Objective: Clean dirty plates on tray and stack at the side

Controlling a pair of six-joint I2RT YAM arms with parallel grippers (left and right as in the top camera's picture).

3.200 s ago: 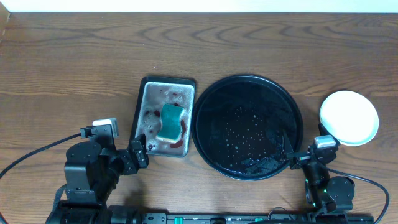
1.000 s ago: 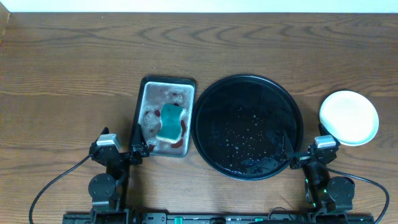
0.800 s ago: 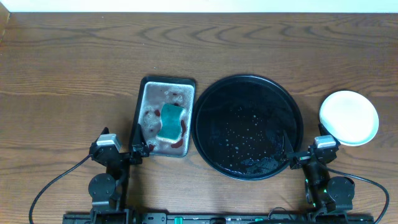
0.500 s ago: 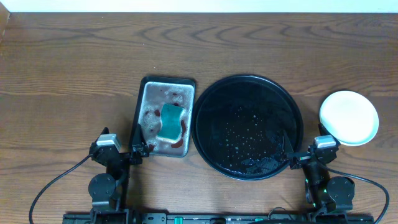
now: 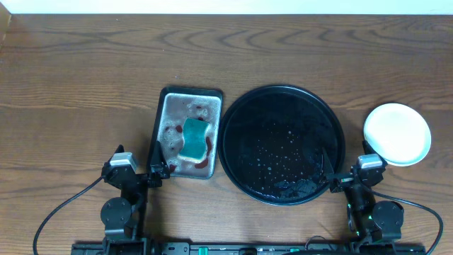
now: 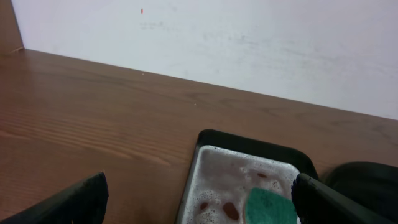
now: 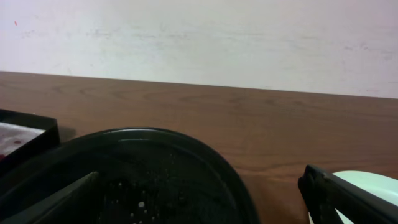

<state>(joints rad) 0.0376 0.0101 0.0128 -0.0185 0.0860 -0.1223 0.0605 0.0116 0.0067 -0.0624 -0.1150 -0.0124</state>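
The black tray [image 5: 233, 120] sits mid-table with suds and droplets and no plate on it; it also shows in the right wrist view [image 7: 205, 155]. The plates [image 5: 397, 134] lie on the bare wood right of the tray; only a clean pale top plate shows, and its edge appears in the right wrist view [image 7: 373, 182]. My left gripper [image 5: 136, 167] is open and empty at the front edge, beside the metal tray's near left corner [image 6: 199, 208]. My right gripper [image 5: 352, 174] is open and empty at the tray's near right rim [image 7: 199, 205].
A small metal tray [image 5: 170, 106] with foam and reddish stains holds a green sponge [image 5: 194, 139] just left of the black tray; both show in the left wrist view [image 6: 214, 165], sponge [image 6: 268, 208]. A white wall runs along the table's far edge.
Since the oldest frame the left arm has drawn back and settled low at the front edge. Nothing has moved in the last second.
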